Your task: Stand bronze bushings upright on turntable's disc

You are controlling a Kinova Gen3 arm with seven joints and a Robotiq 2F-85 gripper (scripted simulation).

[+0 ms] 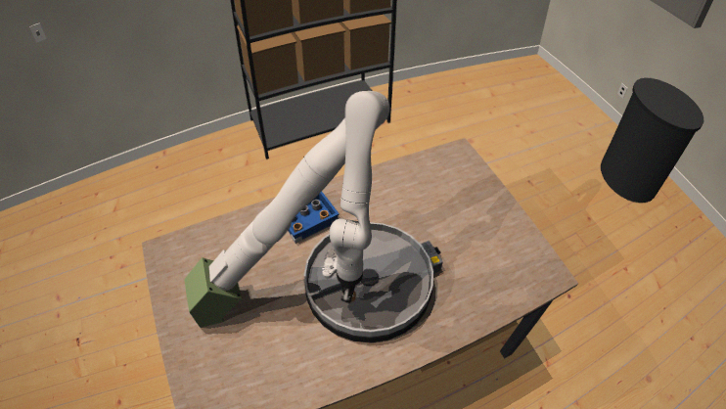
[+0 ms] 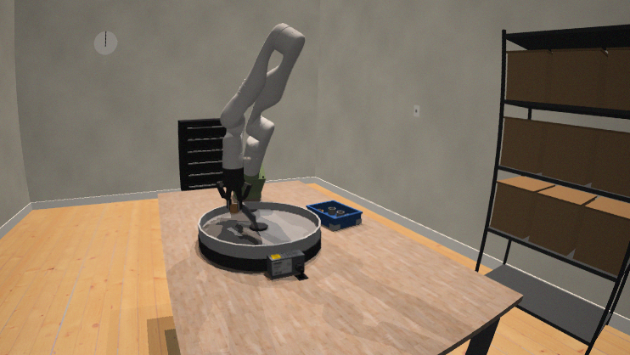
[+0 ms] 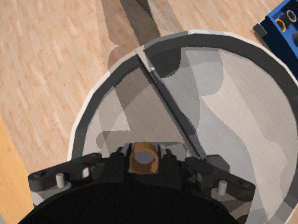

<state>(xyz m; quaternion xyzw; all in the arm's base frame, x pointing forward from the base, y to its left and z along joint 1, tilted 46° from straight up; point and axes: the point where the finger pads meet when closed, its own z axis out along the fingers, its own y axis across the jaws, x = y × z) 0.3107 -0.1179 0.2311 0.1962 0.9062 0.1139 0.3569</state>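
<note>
My gripper (image 1: 348,295) (image 2: 233,206) (image 3: 144,151) is shut on a bronze bushing (image 2: 233,208) (image 3: 144,169). The bushing is held upright, an open end facing up, over the disc (image 2: 286,223) (image 3: 240,90) between hub and rim. The gap beneath it is hard to judge. The dark round hub (image 1: 370,276) (image 2: 258,226) (image 3: 218,163) is beside the gripper. The blue crate (image 1: 315,229) (image 2: 351,220) stands beside the turntable. In it, one bronze bushing (image 1: 297,226) and another bronze bushing (image 1: 324,214) show, with grey steel bushings (image 1: 315,204) behind; the arm hides part of the crate.
A raised grey rim (image 1: 432,276) (image 2: 260,249) (image 3: 80,120) circles the disc. A dark bar (image 2: 248,214) (image 3: 170,102) runs from rim to hub, close beside the gripper. A control box (image 1: 431,257) (image 2: 285,264) stands against the turntable's outer side.
</note>
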